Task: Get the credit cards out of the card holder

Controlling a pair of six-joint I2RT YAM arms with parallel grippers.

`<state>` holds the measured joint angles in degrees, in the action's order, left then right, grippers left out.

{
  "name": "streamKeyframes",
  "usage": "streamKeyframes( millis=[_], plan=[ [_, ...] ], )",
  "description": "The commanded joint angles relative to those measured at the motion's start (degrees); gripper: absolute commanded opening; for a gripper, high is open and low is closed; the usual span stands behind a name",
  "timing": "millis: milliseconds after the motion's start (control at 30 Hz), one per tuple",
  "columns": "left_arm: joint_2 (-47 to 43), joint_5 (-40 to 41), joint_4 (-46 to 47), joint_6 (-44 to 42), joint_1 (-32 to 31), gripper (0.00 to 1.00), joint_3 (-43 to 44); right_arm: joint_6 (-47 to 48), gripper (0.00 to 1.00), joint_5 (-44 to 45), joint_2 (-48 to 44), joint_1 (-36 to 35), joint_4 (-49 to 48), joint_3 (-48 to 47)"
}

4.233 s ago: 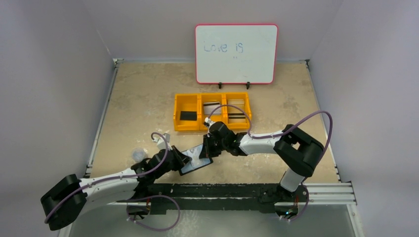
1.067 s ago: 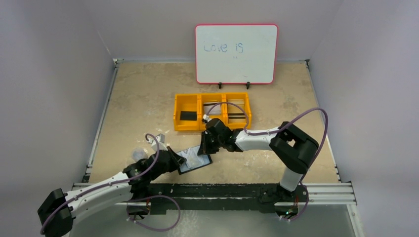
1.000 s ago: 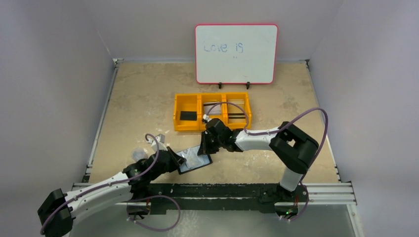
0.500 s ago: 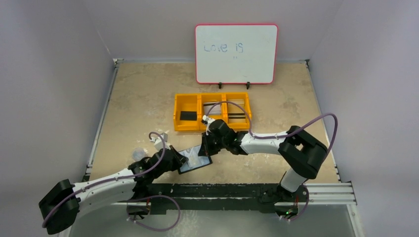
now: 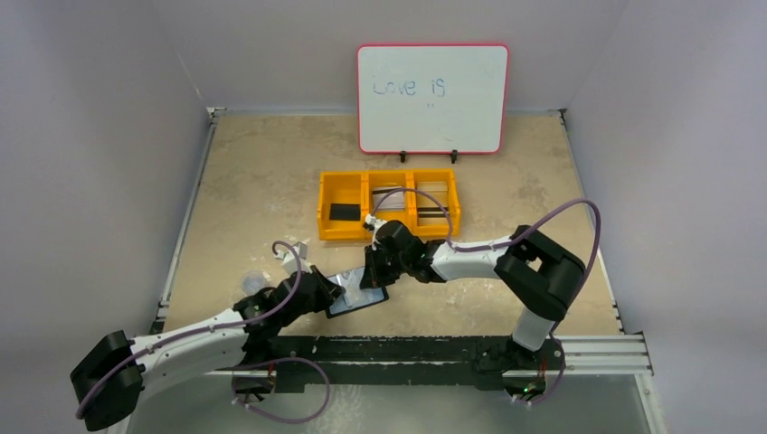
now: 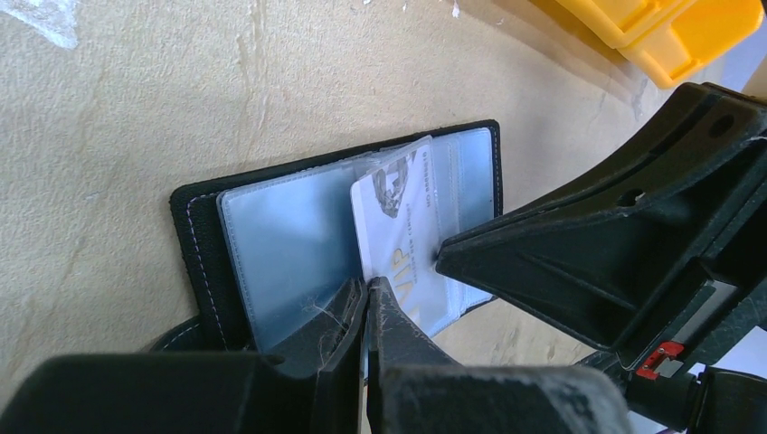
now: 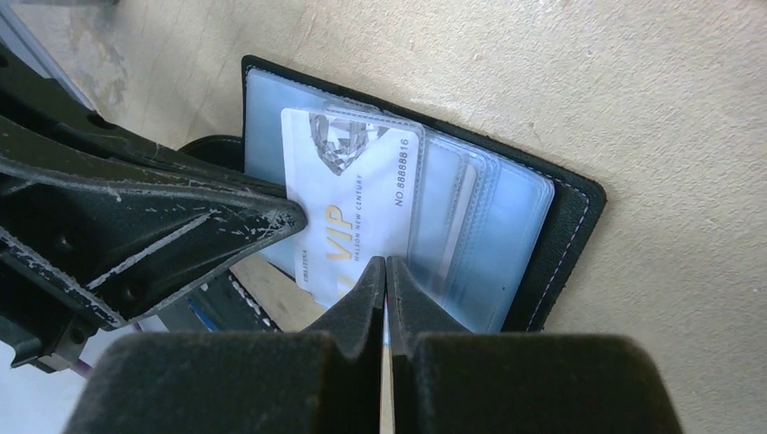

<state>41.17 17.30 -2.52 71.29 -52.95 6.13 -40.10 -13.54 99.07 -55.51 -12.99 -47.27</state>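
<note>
Right wrist view: my right tool [image 7: 386, 264] pressed shut, tips at near edge of white VIP credit card [image 7: 353, 194]. Card sits partly out of open card holder [image 7: 565, 226], flat on bench [image 7: 651, 81]. My left tool [image 6: 366, 287] likewise shut, tips against same card's side. Cannot tell whether either pinches it.

Black card holder [image 7: 572, 237] open flat, clear pockets up, white VIP credit card [image 7: 357, 194] partway out of one
</note>
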Motion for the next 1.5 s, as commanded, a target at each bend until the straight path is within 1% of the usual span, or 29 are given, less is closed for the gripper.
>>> streamKeyframes(
  millis=[0,200,367,700,800,933,1000,1100,1133,1300,1400,1467],
  plan=[
    [-1.0,2.1,-2.9,-1.7,0.0,0.0,2.3,-0.2,0.0,4.9,1.3,-0.2,7.0,-0.4],
    [-1.4,3.2,-6.9,-2.7,0.0,0.0,3.9,-0.9,0.0,5.6,1.1,-0.2,8.1,0.5],
    [-1.9,3.4,-6.9,-2.7,0.0,0.0,3.8,-0.4,0.0,4.9,1.5,-0.2,8.2,0.2],
    [-3.8,4.3,-11.2,-3.4,0.0,0.0,4.6,-0.9,0.0,7.0,2.8,-0.3,10.5,-0.6],
    [-4.2,4.3,-11.5,-4.0,0.0,0.0,4.6,-0.1,0.0,5.0,1.8,-0.3,8.6,0.1],
    [-4.1,2.8,-7.5,-4.3,0.0,0.0,3.5,0.7,0.09,-2.8,0.2,-0.3,4.9,0.8],
    [-4.0,1.4,-2.5,-4.2,0.0,0.0,1.3,0.2,0.15,-4.1,1.0,-0.2,4.1,0.1],
    [-3.8,-0.1,5.4,-3.8,0.0,0.0,-2.3,-1.4,0.18,-6.0,2.3,0.2,1.1,0.4],
    [-3.7,-0.3,6.6,-3.7,0.0,0.0,-2.9,-1.7,0.19,-6.0,2.6,0.4,0.8,0.5],
    [-4.2,0.7,5.4,-4.0,0.0,0.0,-3.5,-3.7,0.21,-7.9,1.2,3.2,-3.4,3.7],
    [-4.6,1.2,5.7,-3.6,0.0,0.0,-4.4,-5.6,0.25,-10.3,0.4,5.1,-7.2,6.5],
    [-4.4,1.0,7.3,-3.3,0.0,0.0,-5.3,-5.6,0.27,-11.1,1.0,5.4,-7.5,6.6]
  ],
)
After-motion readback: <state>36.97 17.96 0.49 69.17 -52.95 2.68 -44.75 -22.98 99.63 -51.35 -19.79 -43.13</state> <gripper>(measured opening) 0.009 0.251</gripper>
